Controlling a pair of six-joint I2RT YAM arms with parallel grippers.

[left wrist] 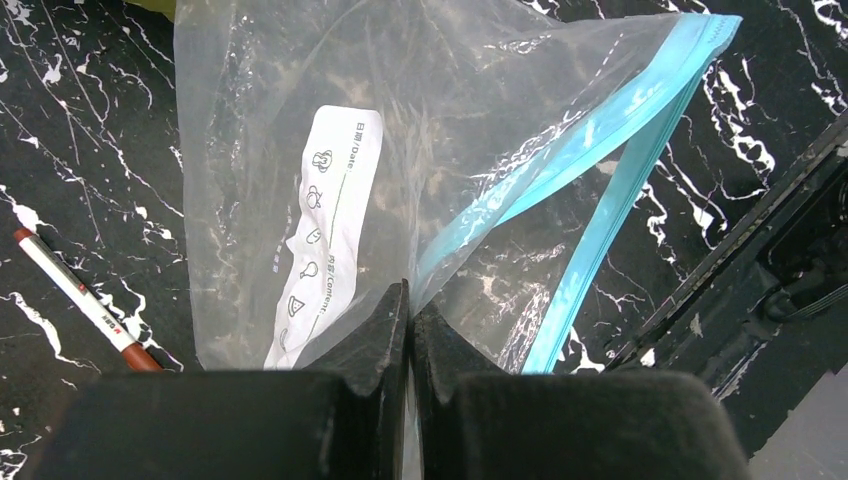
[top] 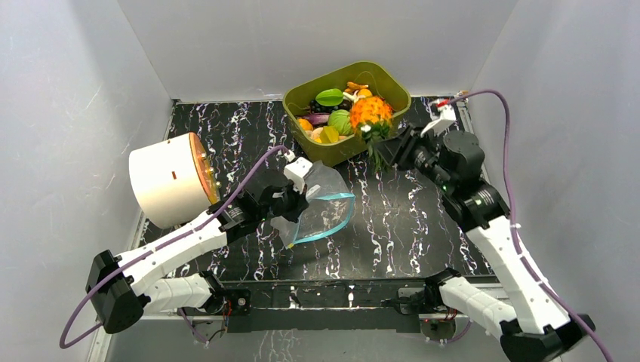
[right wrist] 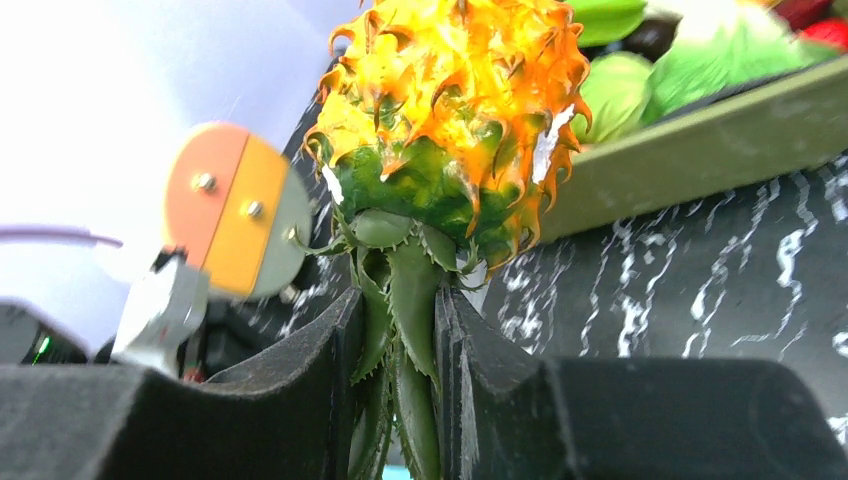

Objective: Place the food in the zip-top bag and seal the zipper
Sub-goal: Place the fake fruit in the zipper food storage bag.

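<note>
The left gripper (left wrist: 410,312) is clamped shut on the clear bag (left wrist: 300,150) mid-tabletop (top: 407,219), while the right gripper (right wrist: 398,340) pinches the pineapple (right wrist: 450,90) by its leaves at the green tub's (top: 337,153) near rim.

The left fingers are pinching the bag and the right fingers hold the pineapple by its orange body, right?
No: the right fingers hold the pineapple by its green leaves, per the right wrist view. The left fingers do pinch the bag.

Left hand (left wrist: 410,295), right hand (right wrist: 397,305): both pinched closed.
</note>
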